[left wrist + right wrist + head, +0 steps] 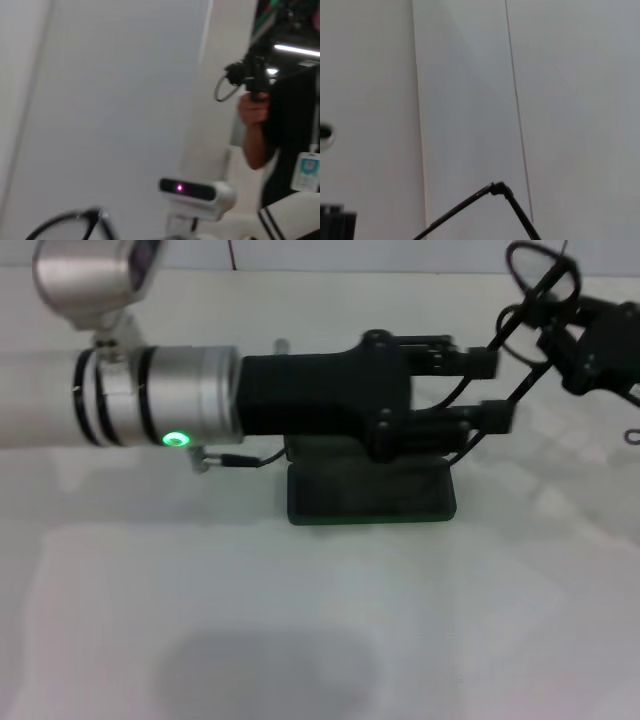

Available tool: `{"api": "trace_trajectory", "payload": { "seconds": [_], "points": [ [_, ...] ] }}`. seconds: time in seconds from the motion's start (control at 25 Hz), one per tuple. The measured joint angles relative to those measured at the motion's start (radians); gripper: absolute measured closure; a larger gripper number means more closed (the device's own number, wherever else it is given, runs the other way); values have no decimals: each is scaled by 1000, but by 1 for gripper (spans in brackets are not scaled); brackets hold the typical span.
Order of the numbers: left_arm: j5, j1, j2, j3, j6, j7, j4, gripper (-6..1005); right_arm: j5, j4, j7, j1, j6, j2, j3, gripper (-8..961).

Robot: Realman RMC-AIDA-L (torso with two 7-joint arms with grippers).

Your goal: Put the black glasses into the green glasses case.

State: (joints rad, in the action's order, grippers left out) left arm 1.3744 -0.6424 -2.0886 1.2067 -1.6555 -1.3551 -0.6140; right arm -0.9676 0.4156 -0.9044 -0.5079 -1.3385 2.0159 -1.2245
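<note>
The black glasses hang in the air at the far right, lenses uppermost, with their slim temple arms slanting down and left. My right gripper appears shut on the frame. My left gripper reaches across from the left and is open, and one temple arm passes between its fingers. The green glasses case lies on the table below the left gripper, its far part hidden by it. A lens rim of the glasses shows in the left wrist view, and a temple hinge of the glasses in the right wrist view.
The white table spreads out in front of the case. A short cable hangs from the left wrist beside the case. The left wrist view shows a person and a white camera beyond the table.
</note>
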Motion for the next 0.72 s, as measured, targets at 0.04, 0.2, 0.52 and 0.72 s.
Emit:
{"api": "trace_trajectory", "payload": {
  "seconds": [0.04, 0.2, 0.52, 0.72],
  "points": [
    [0, -16, 0, 6, 1, -10, 3, 434, -5, -1, 0, -1, 9, 0, -7, 847],
    [0, -65, -1, 26, 18, -51, 11, 435, -22, -3, 5, -2, 17, 2, -22, 847],
    [31, -95, 0, 35, 78, -97, 38, 435, -41, 5, -4, 0, -53, 0, -85, 847],
    [38, -99, -1, 46, 105, -96, 47, 435, -100, 7, -64, -5, -74, -2, -87, 847]
  ]
}}
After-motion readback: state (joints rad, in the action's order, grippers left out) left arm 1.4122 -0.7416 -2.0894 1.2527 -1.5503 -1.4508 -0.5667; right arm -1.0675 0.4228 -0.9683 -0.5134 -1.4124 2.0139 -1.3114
